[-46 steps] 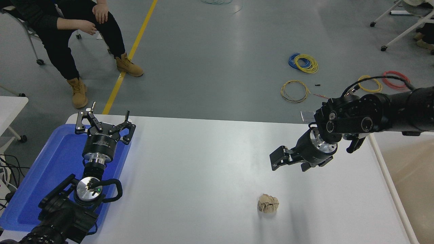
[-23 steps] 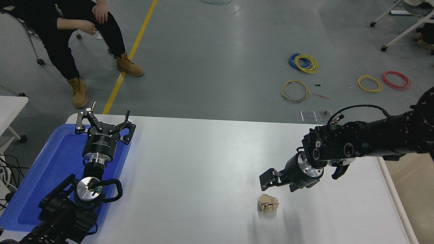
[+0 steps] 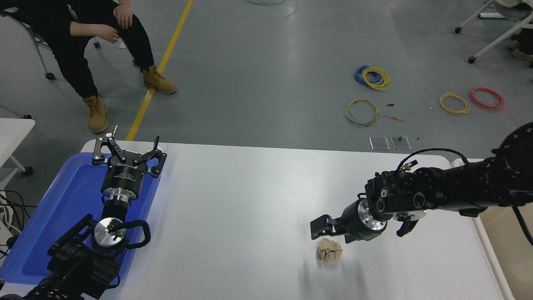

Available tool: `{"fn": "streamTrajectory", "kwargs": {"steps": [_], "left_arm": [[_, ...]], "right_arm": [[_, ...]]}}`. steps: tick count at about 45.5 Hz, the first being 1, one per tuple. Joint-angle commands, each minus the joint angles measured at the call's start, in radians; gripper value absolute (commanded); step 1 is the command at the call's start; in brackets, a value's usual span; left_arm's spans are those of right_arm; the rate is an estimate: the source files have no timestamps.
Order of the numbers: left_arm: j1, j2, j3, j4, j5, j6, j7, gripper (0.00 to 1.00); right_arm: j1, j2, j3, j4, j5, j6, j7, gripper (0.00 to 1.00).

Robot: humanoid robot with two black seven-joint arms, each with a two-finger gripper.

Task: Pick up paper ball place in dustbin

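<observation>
Nearby, right gripper (image 3: 322, 228) jaws apart hover just above paper ball (image 3: 329, 251) on bare table (image 3: 241, 200)

Right pincer (image 3: 320, 230) reaches leftward, low; left pincer (image 3: 128, 151) (parked) spread.

Legible text: none. Left gripper (image 3: 127, 151), at 8 o'clock over the blue tray (image 3: 54, 216), carries white lettering on its black body, too small and blurred to read.
</observation>
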Motion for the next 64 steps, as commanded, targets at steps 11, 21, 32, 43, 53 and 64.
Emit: {"fn": "streamTrajectory", "kwargs": {"steps": [11, 21, 32, 43, 53, 64], "left_arm": [[0.0, 0.0, 0.0, 0.0, 0.0, 0.001, 0.0, 1.0], [0.0, 0.0, 0.0, 0.0, 0.0, 0.001, 0.0, 1.0], [0.0, 0.0, 0.0, 0.0, 0.0, 0.001, 0.0, 1.0], [0.0, 0.0, 0.0, 0.0, 0.0, 0.001, 0.0, 1.0], [0.0, 0.0, 0.0, 0.0, 0.0, -0.001, 0.0, 1.0], [0.0, 0.0, 0.0, 0.0, 0.0, 0.001, 0.0, 1.0]], "right_arm": [[-0.083, 0.018, 0.005, -0.051, -0.003, -0.051, 0.001, 0.99], [-0.097, 0.023, 0.004, -0.052, -0.004, -0.069, 0.003, 0.95], [-0.113, 0.035, 0.002, -0.064, -0.026, -0.075, 0.004, 0.72], [-0.105, 0.041, -0.016, -0.066, -0.032, -0.088, 0.015, 0.06], [-0.067, 0.03, -0.027, -0.063, -0.11, -0.088, 0.09, 0.0], [0.032, -0.017, -0.09, -0.04, -0.11, -0.069, 0.132, 0.0]]}}
